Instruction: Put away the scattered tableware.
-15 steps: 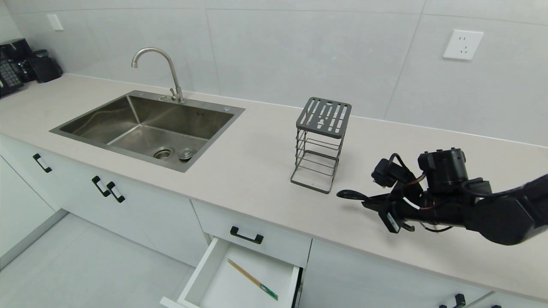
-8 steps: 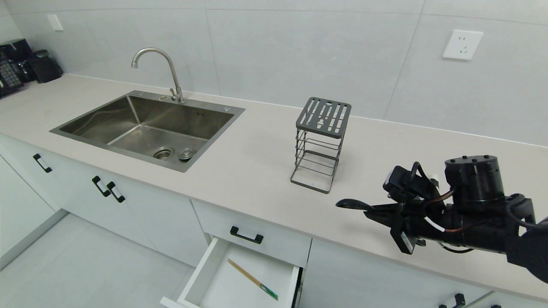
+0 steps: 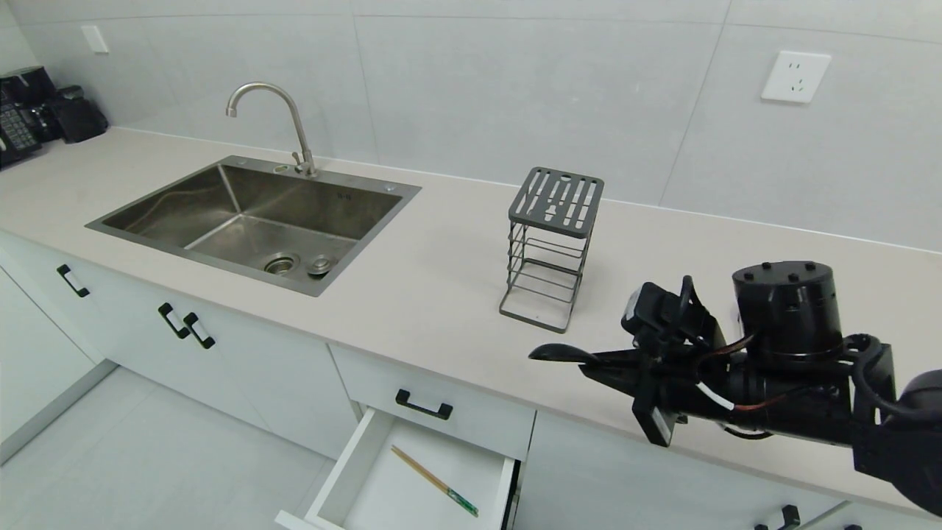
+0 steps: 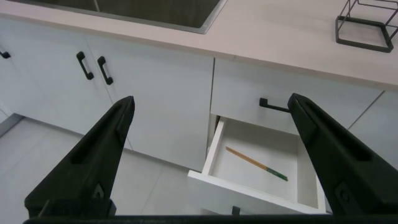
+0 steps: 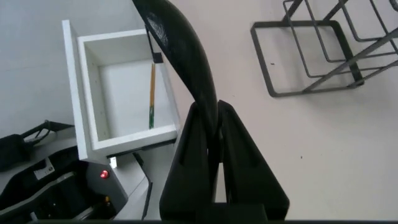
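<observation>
The right pincer (image 3: 614, 366), clenched on a black spoon (image 3: 559, 354), has moved along the counter's (image 3: 441, 294) front edge towards the open drawer (image 3: 346, 478), which lies below and beyond the spoon's tip. The spoon likely goes in beside the chopsticks (image 3: 434, 482) next.

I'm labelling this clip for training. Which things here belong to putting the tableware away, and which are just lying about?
Job: black spoon held in the right end effector; open drawer; chopsticks in it.
Lying about: wire rack; sink; faucet; wall socket.
</observation>
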`<state>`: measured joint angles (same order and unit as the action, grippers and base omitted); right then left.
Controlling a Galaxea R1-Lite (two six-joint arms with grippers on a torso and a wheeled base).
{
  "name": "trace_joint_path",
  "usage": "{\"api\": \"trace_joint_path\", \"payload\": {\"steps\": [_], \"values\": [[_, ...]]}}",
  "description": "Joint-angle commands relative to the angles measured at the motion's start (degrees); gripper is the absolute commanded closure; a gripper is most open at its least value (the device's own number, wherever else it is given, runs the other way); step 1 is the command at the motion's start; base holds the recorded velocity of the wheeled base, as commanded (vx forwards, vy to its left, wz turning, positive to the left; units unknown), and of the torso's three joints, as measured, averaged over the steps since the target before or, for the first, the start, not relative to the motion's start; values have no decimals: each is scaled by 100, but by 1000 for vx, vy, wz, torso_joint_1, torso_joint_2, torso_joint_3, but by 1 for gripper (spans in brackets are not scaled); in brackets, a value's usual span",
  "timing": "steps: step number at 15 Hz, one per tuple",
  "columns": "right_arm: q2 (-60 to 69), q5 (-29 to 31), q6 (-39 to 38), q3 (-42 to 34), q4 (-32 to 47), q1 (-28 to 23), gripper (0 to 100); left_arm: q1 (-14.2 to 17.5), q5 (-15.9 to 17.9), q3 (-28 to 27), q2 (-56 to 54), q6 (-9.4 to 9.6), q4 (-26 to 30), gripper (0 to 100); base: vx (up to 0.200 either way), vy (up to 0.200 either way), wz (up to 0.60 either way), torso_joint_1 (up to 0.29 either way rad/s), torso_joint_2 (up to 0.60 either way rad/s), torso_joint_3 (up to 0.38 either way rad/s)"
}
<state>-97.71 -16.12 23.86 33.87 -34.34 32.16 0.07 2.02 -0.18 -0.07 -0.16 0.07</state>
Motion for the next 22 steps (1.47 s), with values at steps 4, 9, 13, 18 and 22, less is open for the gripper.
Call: {"api": "trace_joint_path", "payload": {"steps": [4, 9, 13, 18, 22], "values": [[-55, 3, -496, 32, -257, 906, 100, 1, 0, 1, 7, -2, 1, 0, 0, 0, 0, 0, 0, 0], [-91, 12, -1410, 182, -556, 1627, 100, 1, 0, 1, 7, -2, 1, 0, 0, 0, 0, 0, 0, 0], [-275, 30, -1727, 340, -670, 1811, 100, 1, 0, 1, 7, -2, 1, 0, 0, 0, 0, 0, 0, 0], [-1005, 126, -1691, 1351, -741, 2198, 100, 1, 0, 1, 7, -2, 1, 0, 0, 0, 0, 0, 0, 0], [-1725, 302, -1770, 1632, -741, 2462, 100, 1, 0, 1, 7, -2, 1, 0, 0, 0, 0, 0, 0, 0]]}}
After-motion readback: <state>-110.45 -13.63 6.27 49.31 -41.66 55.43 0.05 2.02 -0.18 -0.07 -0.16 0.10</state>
